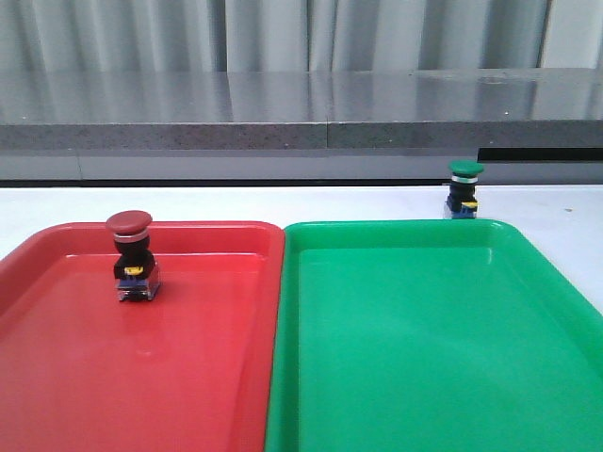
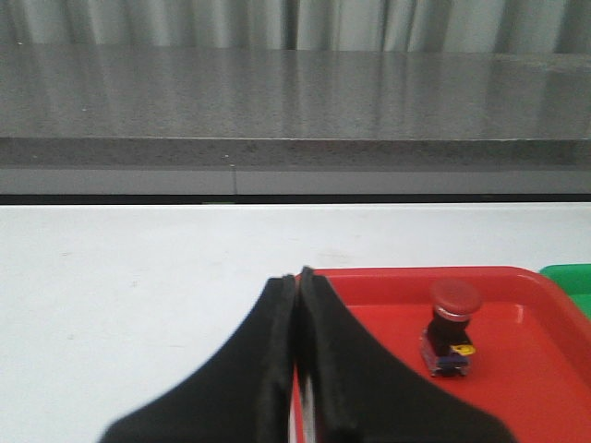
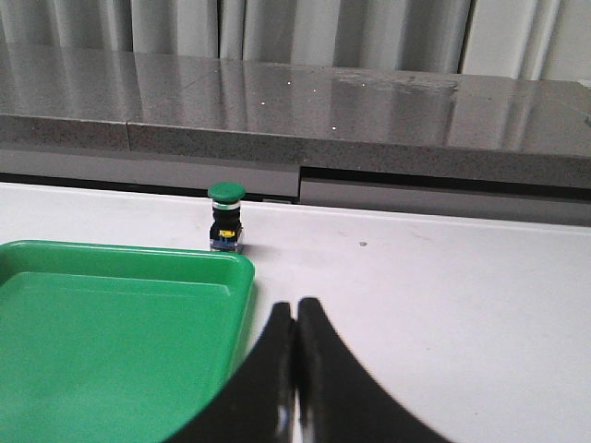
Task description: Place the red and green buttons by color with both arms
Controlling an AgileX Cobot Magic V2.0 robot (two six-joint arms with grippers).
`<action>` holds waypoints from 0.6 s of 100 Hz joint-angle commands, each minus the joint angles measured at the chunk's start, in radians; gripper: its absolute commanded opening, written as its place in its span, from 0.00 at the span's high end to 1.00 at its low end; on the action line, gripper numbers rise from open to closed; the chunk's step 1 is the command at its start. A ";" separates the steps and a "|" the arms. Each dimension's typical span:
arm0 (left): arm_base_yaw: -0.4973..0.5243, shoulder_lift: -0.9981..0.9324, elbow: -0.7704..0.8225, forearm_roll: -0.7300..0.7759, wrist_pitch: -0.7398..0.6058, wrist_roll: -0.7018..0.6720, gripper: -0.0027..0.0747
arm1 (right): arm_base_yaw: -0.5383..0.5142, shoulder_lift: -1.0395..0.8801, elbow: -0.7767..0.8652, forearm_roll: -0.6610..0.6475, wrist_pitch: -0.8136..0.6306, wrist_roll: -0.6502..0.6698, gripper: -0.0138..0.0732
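Halfway there: red button point(image 1: 130, 254) sits upright in the red tray point(image 1: 207, 377), ahead of the empty, closed left gripper point(image 2: 297, 281). Green button point(image 3: 226, 217) waits on the table beyond the green tray point(image 3: 111, 341), well ahead of the closed right gripper point(image 3: 295, 309).

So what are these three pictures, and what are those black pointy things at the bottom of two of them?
The pictures come from a robot with two arms. One camera looks forward over a white table. The other two sit on its wrists, so the black shapes are the left gripper and right gripper. Both are shut and hold nothing. On the table lie a red tray and a green tray. The red button stands in the red tray. The green button stands on the table, just behind the green tray.
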 commanded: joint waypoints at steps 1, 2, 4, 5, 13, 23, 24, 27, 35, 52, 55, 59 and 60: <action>0.034 -0.036 0.012 -0.006 -0.116 0.052 0.99 | -0.008 -0.020 -0.016 0.001 -0.089 -0.008 0.92; 0.038 -0.044 0.019 -0.011 -0.118 0.059 0.99 | -0.008 -0.020 -0.016 0.001 -0.089 -0.008 0.92; 0.044 -0.053 0.027 -0.016 -0.123 0.078 0.99 | -0.008 -0.020 -0.016 0.001 -0.089 -0.008 0.92; 0.046 -0.062 0.034 -0.022 -0.123 0.092 0.99 | -0.008 -0.020 -0.016 0.001 -0.089 -0.008 0.92; 0.058 -0.114 0.074 -0.042 -0.125 0.140 0.99 | -0.008 -0.020 -0.016 0.001 -0.089 -0.008 0.92; 0.064 -0.178 0.125 -0.044 -0.127 0.140 0.99 | -0.008 -0.020 -0.016 0.001 -0.089 -0.008 0.92; 0.064 -0.182 0.128 -0.044 -0.127 0.140 0.99 | -0.008 -0.020 -0.016 0.001 -0.089 -0.008 0.92; 0.064 -0.196 0.143 -0.044 -0.132 0.140 0.99 | -0.008 -0.020 -0.016 0.001 -0.089 -0.008 0.92; 0.066 -0.200 0.187 -0.046 -0.174 0.140 0.99 | -0.008 -0.020 -0.016 0.001 -0.089 -0.008 0.92; 0.066 -0.200 0.202 -0.044 -0.167 0.140 0.99 | -0.008 -0.020 -0.016 0.001 -0.088 -0.008 0.92; 0.066 -0.200 0.202 -0.044 -0.167 0.140 0.99 | -0.008 -0.020 -0.016 0.001 -0.088 -0.008 0.92; 0.066 -0.200 0.202 -0.046 -0.167 0.140 0.99 | -0.008 -0.020 -0.016 0.001 -0.088 -0.008 0.92; 0.066 -0.200 0.202 -0.046 -0.167 0.140 0.99 | -0.008 -0.020 -0.016 0.001 -0.088 -0.008 0.92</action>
